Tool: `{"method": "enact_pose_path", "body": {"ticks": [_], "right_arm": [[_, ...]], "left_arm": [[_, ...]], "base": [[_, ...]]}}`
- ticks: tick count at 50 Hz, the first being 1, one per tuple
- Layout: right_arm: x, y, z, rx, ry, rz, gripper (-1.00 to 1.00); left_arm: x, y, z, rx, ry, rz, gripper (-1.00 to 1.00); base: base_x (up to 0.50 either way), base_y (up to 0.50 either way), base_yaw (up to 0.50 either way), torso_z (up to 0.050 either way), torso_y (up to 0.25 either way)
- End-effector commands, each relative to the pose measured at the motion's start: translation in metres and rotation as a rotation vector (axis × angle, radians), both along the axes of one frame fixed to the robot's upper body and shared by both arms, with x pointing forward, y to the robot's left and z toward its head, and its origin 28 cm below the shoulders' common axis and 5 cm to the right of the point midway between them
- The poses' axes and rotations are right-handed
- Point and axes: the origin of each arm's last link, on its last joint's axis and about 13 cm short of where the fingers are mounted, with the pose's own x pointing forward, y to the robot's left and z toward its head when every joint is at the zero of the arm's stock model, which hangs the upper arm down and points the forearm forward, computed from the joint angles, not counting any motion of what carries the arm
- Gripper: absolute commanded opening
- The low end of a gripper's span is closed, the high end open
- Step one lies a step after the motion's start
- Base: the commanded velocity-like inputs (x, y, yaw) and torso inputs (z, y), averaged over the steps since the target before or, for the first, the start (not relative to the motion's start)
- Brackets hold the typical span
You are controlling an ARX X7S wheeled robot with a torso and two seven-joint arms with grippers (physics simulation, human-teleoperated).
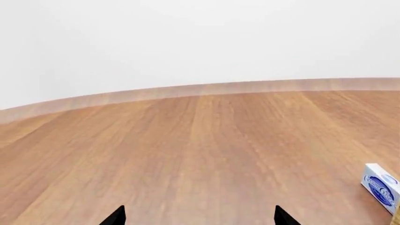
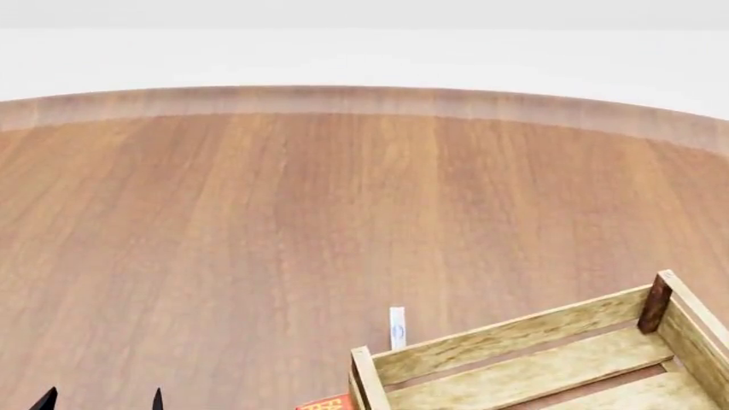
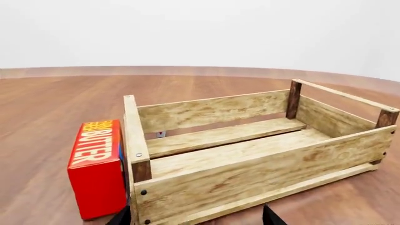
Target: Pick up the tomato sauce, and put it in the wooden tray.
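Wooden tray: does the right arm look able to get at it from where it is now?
Probably yes. The wooden tray lies right ahead of the right gripper, open-topped, with only the red butter box against its end.

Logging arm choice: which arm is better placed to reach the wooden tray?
Right. The right gripper sits open at the wooden tray's near wall; the left gripper hangs over the table. No tomato sauce in view.
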Motion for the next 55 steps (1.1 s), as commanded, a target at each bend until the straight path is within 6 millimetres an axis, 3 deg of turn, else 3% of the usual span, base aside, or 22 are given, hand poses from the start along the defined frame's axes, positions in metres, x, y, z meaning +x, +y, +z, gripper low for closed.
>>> {"method": "enact_pose_path", "body": {"ticks": [1,55], "right_arm": [[0.000,0.004,-0.006,-0.021,0.020,0.051,1.00],[0.011,0.008,-0.036,-0.011,0.149,0.067,1.00]], "left_arm": [[0.000,-0.003,0.001,-0.028,-0.022,-0.034,1.00],[0.002,-0.003,-0.001,-0.023,-0.023,-0.033,1.00]], "base": [[0.00,0.00,0.00,0.000,0.000],[0.00,0.00,0.00,0.000,0.000]]}}
